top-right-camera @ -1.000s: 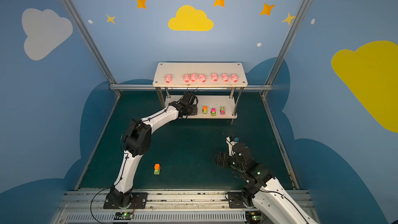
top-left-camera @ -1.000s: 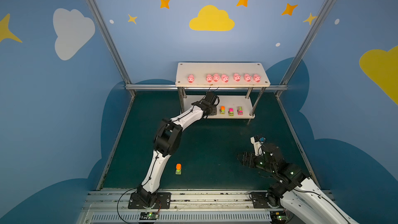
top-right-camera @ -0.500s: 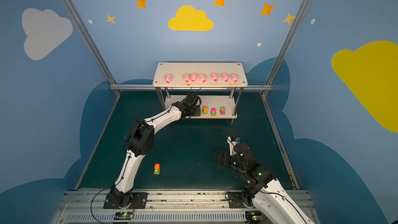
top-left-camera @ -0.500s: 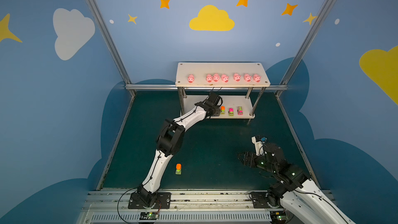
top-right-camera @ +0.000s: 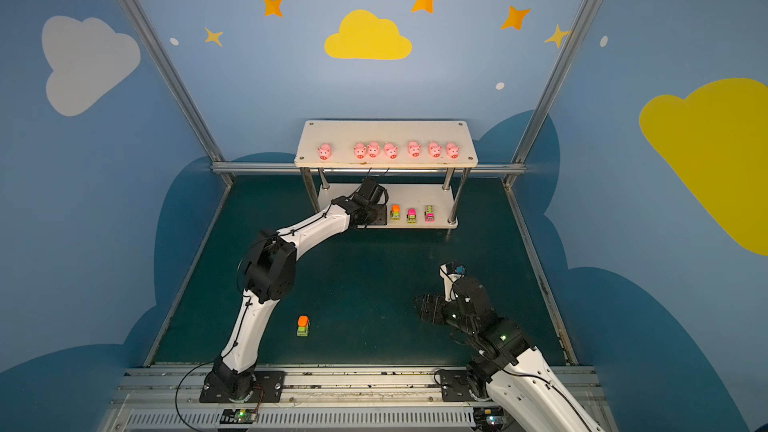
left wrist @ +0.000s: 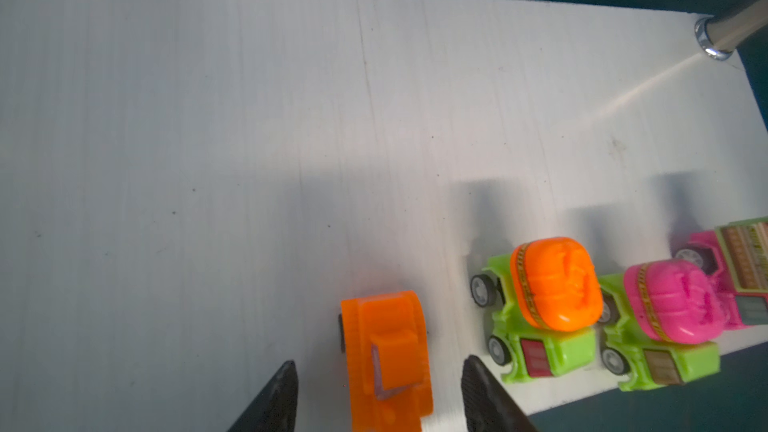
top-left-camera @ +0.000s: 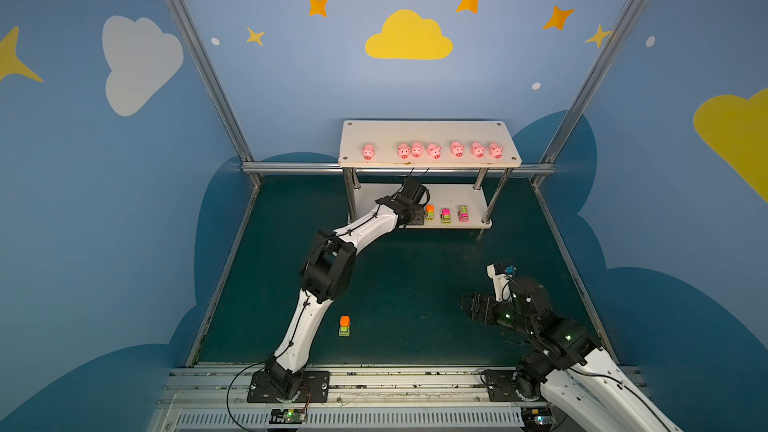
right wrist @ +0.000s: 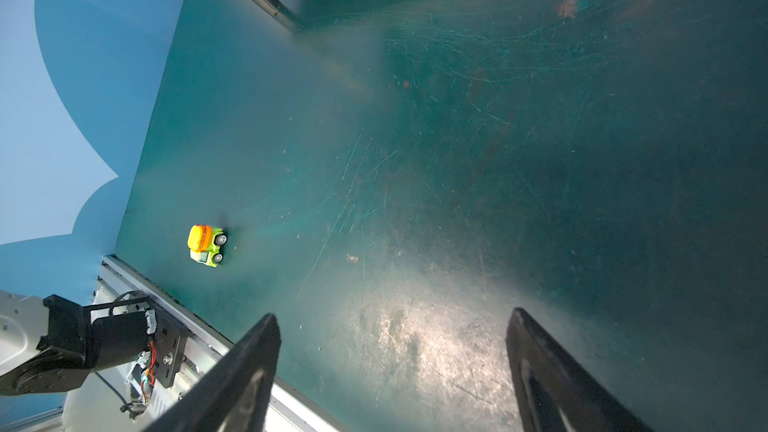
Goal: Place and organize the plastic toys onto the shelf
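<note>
L gripper (left wrist: 379, 361): fingers (left wrist: 282, 388) apart, flanking the orange vehicle (left wrist: 386, 351) w/ a gap each side, so not gripping. The toy sits on the lower board (left wrist: 208, 118) of the shelf (top-left-camera: 428, 130). Its long axis runs parallel to the fingers, front-to-back on the board, same as its neighbours. Just beside the finger on the row's side: orange-drum truck (left wrist: 540, 309), then pink-drum truck (left wrist: 665, 326), then magenta vehicle (left wrist: 731, 276). Judgement: exit should go straight back along that axis, since sideways drift would clip the orange-drum truck. Pigs (top-left-camera: 434, 150) line the top board. One loose truck (top-left-camera: 344, 325) lies on the mat (top-left-camera: 415, 284), L arm's side. R gripper (right wrist: 392, 312), jaws wide & empty, looks nearer it.
</note>
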`<state>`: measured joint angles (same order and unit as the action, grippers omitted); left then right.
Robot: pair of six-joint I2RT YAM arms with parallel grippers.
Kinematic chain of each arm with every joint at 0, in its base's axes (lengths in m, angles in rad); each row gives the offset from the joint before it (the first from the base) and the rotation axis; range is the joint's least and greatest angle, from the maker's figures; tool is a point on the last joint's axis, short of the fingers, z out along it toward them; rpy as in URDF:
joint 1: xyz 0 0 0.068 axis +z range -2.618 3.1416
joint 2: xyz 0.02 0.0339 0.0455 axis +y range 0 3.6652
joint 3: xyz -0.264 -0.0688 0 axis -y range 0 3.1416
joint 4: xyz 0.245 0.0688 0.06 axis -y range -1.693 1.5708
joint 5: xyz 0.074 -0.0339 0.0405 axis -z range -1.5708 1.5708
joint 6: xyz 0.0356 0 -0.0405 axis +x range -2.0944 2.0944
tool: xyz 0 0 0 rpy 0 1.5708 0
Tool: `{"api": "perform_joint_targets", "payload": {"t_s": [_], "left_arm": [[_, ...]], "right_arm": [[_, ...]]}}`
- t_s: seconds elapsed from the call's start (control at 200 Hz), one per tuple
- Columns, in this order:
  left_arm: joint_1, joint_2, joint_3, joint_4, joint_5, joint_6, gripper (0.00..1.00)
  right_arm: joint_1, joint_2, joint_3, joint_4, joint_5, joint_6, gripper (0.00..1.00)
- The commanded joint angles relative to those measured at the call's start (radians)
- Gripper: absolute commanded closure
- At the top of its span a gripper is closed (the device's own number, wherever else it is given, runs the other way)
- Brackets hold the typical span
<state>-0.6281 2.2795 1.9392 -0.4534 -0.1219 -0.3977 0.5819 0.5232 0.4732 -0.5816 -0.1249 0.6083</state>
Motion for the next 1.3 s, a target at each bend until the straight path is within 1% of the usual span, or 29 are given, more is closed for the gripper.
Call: {"api": "perform_joint_targets", "payload": {"t_s": [0.0, 0.245, 0.335, 0.506, 0.656, 0.761, 0.906, 1.031, 1.091, 1.177, 1.297], "left_arm": [[-0.010, -0.073, -0.029, -0.013, -0.032, 0.015, 0.34], [-0.021, -0.156, -0.131, 0.008, -0.041, 0.012, 0.30], [-0.028, -0.195, -0.192, 0.022, -0.045, 0.005, 0.30], [-0.045, -0.313, -0.379, 0.074, -0.047, -0.029, 0.29], [-0.080, -0.441, -0.541, 0.086, -0.089, -0.049, 0.27], [-0.111, -0.539, -0.634, 0.053, -0.150, -0.063, 0.25], [-0.142, -0.713, -0.789, 0.026, -0.219, -0.100, 0.21], [-0.153, -0.886, -0.936, 0.004, -0.244, -0.164, 0.18], [-0.162, -0.966, -1.003, -0.023, -0.268, -0.197, 0.14], [-0.174, -1.075, -1.083, -0.082, -0.299, -0.249, 0.14], [-0.194, -1.206, -1.185, -0.149, -0.298, -0.327, 0.13]], "right_arm": [[-0.002, -0.011, 0.008, -0.011, -0.015, 0.010, 0.16], [-0.003, -0.019, 0.004, -0.014, -0.012, 0.008, 0.16], [-0.002, -0.010, -0.006, -0.012, -0.001, 0.005, 0.16], [-0.001, -0.003, -0.021, 0.009, -0.029, 0.017, 0.16], [0.005, 0.000, -0.025, 0.029, -0.040, 0.027, 0.16], [0.009, 0.010, -0.021, 0.043, -0.044, 0.028, 0.16], [0.025, 0.038, -0.021, 0.083, -0.054, 0.034, 0.16], [0.049, 0.077, -0.020, 0.124, -0.055, 0.040, 0.16], [0.065, 0.100, -0.019, 0.152, -0.053, 0.044, 0.16], [0.091, 0.135, -0.014, 0.192, -0.056, 0.050, 0.16], [0.136, 0.198, 0.002, 0.246, -0.060, 0.054, 0.16]]}}
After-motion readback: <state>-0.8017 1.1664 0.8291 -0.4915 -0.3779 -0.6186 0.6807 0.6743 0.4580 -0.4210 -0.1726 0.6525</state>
